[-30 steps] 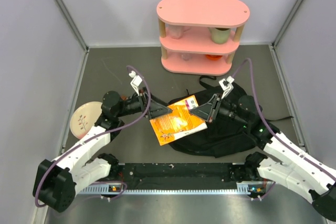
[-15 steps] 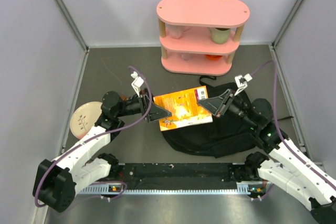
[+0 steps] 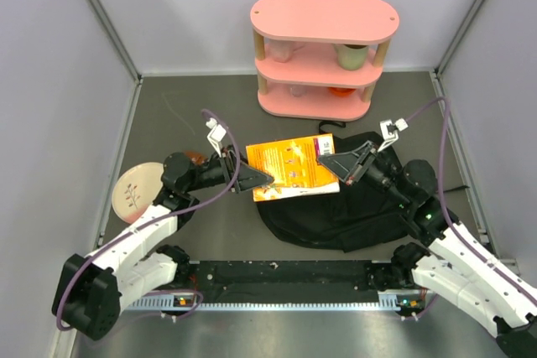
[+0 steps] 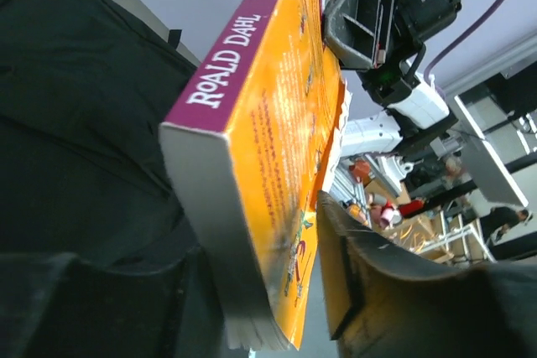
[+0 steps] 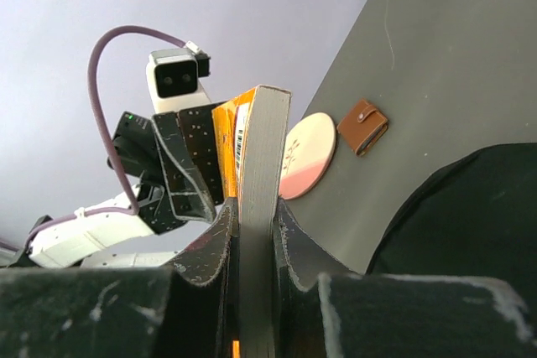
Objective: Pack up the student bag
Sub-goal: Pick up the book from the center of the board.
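The right pincer (image 5: pixel 252 220) is nearly closed, its jaws clamped on one edge of an orange paperback book (image 3: pixel 289 169) and holding it up off the counter (image 3: pixel 180 115). The book hangs partly over the black backpack (image 3: pixel 352 215), which lies slumped on the counter in front of the right arm. The left pincer (image 3: pixel 262 180) is partly open with the book's opposite corner between its jaws, but I cannot tell whether they press on it.

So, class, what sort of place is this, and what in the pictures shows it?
Probably a robot test cell: plain grey walls box in a table, a left arm and a right arm are bolted at its near edge, with props: a pink shelf and a black backpack.
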Tool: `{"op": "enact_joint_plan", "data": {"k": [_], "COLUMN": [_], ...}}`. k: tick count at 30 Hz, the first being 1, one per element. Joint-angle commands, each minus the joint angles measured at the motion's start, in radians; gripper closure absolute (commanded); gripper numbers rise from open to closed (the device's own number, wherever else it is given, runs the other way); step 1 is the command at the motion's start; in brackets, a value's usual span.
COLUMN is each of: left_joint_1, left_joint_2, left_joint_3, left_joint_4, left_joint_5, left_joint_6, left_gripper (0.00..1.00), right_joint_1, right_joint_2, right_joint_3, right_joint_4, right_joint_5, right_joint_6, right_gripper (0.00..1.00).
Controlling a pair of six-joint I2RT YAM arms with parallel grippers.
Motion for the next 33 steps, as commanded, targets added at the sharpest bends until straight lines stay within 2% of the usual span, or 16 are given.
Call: {"op": "enact_joint_plan", "data": {"k": [1,3,6,9,10,11,13,14,16,17,19,20,23,26,27,33], "left_joint_1": [-0.004,-0.004,-0.004,-0.004,-0.004,-0.004,-0.004,-0.002,0.002,0.002,0.004,0.004,0.013,0.019,0.019,0.022], "left_joint_2": [-0.026,-0.031,-0.043,-0.058,-0.063,-0.068,-0.095,-0.107,-0.174,-0.208,-0.311,-0.349,-0.489,-0.58,-0.607,-0.614], "left_joint_3": [-0.046,-0.068,-0.085,-0.092,-0.092,-0.092,-0.1,-0.115,-0.128,-0.134,-0.134,-0.128,-0.105,-0.051,-0.039,0.069], "left_joint_4": [0.172,0.197,0.217,0.209,0.163,0.13,0.029,-0.009,-0.117,-0.262,-0.41,-0.579,-0.835,-0.989,-1.054,-1.253], "left_joint_5": [-0.074,-0.114,-0.153,-0.174,-0.192,-0.209,-0.283,-0.316,-0.396,-0.498,-0.633,-0.78,-0.99,-1.104,-1.124,-1.21], "left_joint_6": [-0.078,-0.094,-0.104,-0.098,-0.091,-0.069,-0.046,-0.037,-0.006,0.012,0.029,0.032,0.043,0.052,0.06,0.103], "left_gripper": [0.56,0.59,0.7,0.94,1.0,1.0,1.0,1.0,1.0,1.0,1.0,1.0,1.0,1.0,1.0,1.0], "right_joint_1": [-0.014,-0.016,-0.014,-0.014,-0.013,-0.014,-0.014,-0.014,-0.014,-0.014,-0.014,-0.014,-0.013,0.006,0.056,0.311], "right_joint_2": [0.0,0.006,0.012,0.024,0.032,0.033,0.026,0.02,-0.003,-0.012,-0.025,-0.037,-0.022,0.065,0.092,0.353], "right_joint_3": [-0.011,-0.024,-0.034,-0.03,-0.027,-0.024,-0.023,-0.018,0.012,0.029,0.071,0.077,0.068,0.072,0.075,0.189], "right_joint_4": [0.1,0.111,0.092,0.063,0.042,0.019,-0.03,-0.064,-0.21,-0.287,-0.441,-0.472,-0.477,-0.475,-0.474,-0.455], "right_joint_5": [0.03,0.027,0.04,0.035,0.044,0.047,0.067,0.085,0.16,0.194,0.268,0.279,0.189,0.096,0.098,0.279], "right_joint_6": [0.031,0.043,0.049,0.048,0.055,0.064,0.058,0.052,0.026,-0.009,-0.044,-0.073,-0.127,-0.162,-0.172,-0.219], "right_gripper": [1.0,1.0,1.0,0.97,0.87,0.65,0.48,0.31,0.18,0.1,0.09,0.08,0.13,0.22,0.24,0.29]}}
